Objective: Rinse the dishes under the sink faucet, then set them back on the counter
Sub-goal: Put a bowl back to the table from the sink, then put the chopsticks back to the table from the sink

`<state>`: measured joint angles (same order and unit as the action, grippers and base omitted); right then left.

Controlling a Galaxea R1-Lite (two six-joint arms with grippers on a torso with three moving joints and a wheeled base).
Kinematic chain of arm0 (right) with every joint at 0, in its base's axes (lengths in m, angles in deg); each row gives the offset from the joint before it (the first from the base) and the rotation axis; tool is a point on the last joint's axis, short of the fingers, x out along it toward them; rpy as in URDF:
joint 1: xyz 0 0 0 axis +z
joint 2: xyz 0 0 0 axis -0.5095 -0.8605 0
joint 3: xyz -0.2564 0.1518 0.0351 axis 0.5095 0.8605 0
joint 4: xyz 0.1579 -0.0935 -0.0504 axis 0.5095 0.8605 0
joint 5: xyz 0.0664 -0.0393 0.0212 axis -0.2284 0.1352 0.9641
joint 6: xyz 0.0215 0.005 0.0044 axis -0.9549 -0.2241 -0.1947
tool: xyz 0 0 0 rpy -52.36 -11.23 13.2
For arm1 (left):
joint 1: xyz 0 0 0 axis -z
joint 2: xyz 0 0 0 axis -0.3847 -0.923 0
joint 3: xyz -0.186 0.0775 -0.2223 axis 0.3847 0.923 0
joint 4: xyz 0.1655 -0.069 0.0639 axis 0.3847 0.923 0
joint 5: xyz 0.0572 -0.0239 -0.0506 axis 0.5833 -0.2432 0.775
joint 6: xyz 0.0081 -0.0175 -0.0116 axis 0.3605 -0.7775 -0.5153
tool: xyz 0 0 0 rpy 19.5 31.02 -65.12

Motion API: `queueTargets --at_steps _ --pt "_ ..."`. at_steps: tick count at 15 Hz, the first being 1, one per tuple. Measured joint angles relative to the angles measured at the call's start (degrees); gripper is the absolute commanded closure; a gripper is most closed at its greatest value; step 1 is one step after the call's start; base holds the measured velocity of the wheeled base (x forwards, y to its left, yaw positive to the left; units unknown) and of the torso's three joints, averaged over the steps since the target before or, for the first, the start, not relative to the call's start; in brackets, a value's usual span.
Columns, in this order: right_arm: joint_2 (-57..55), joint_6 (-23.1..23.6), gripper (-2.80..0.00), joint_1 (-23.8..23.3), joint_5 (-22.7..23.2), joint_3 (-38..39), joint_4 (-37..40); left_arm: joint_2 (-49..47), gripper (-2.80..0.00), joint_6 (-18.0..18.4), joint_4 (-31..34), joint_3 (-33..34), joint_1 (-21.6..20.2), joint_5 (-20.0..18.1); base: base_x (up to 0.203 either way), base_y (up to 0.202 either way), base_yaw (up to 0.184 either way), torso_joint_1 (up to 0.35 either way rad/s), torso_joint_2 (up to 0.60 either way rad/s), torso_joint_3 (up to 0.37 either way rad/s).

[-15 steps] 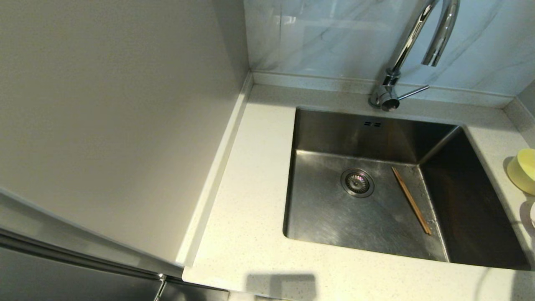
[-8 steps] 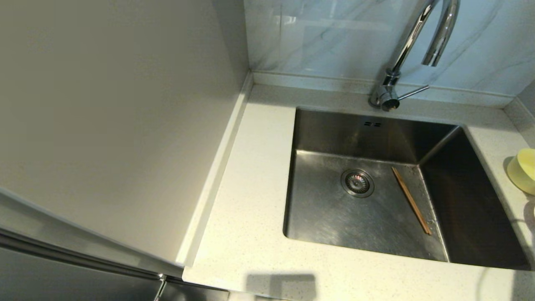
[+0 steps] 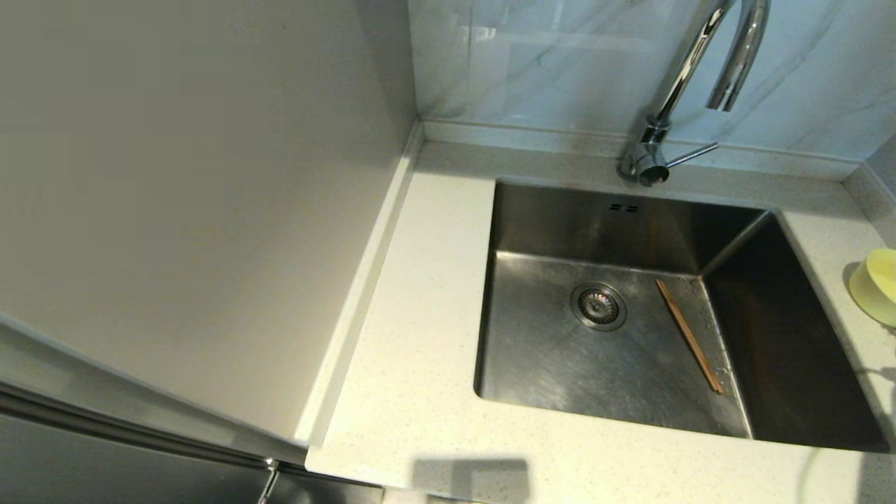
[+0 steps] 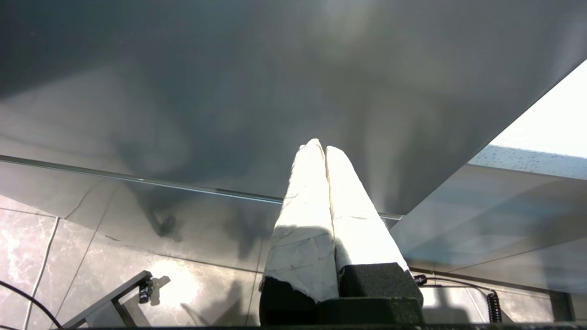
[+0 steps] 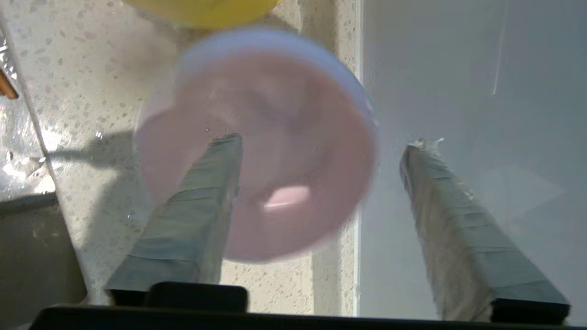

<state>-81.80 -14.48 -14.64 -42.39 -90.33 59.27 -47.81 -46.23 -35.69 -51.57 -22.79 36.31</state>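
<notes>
Thin brown chopsticks (image 3: 689, 336) lie on the floor of the steel sink (image 3: 560, 364), right of the drain strainer (image 3: 598, 306). Behind the basin stands the chrome faucet (image 3: 700, 56), its lever (image 3: 693, 152) pointing right. The pale yellow bowl (image 3: 875, 285) sits on the counter (image 3: 420, 315) at the far right edge. My right gripper (image 5: 323, 142) is open above the pale pink bowl (image 5: 284, 119), which rests on the counter by the yellow bowl (image 5: 202, 11). One finger hangs over the bowl's inside, the other beyond its rim. My left gripper (image 4: 324, 146) is shut and empty, parked low.
A tall grey cabinet panel (image 3: 196, 196) bounds the counter on the left. The glossy marble-look wall (image 3: 532, 63) rises behind the faucet. A grey side wall (image 5: 458, 68) stands close beside the pink bowl. Floor tiles (image 4: 91, 256) show beneath the left gripper.
In the head view a pale shape at the right edge below the yellow bowl has slipped out of frame. The chopsticks, the yellow bowl and the faucet have not moved.
</notes>
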Motion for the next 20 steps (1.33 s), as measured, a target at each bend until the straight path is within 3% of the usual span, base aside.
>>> queueTargets --at_steps 8,12,15,20 --pt "2.32 -0.02 -2.8 0.0 0.65 2.38 -0.09 0.0 0.0 -0.02 0.02 0.0 0.0 0.03 0.0 0.0 0.0 0.0 0.0 0.0" --pt "5.34 0.05 -2.8 1.91 10.47 1.01 -1.32 0.0 0.0 -0.02 0.0 0.0 0.0 0.0 0.0 0.0 0.0 0.0 0.0 0.0" --pt "7.55 -0.29 -2.8 10.11 13.72 0.99 -4.84 0.0 0.0 -0.02 0.0 0.0 0.0 0.0 0.0 0.0 0.0 0.0 0.0 0.0" --pt "5.36 -0.69 -2.8 28.63 5.71 -5.84 -1.87 0.0 0.0 0.0 0.02 0.0 0.0 -0.01 0.0 0.0 0.0 0.0 0.0 0.0"
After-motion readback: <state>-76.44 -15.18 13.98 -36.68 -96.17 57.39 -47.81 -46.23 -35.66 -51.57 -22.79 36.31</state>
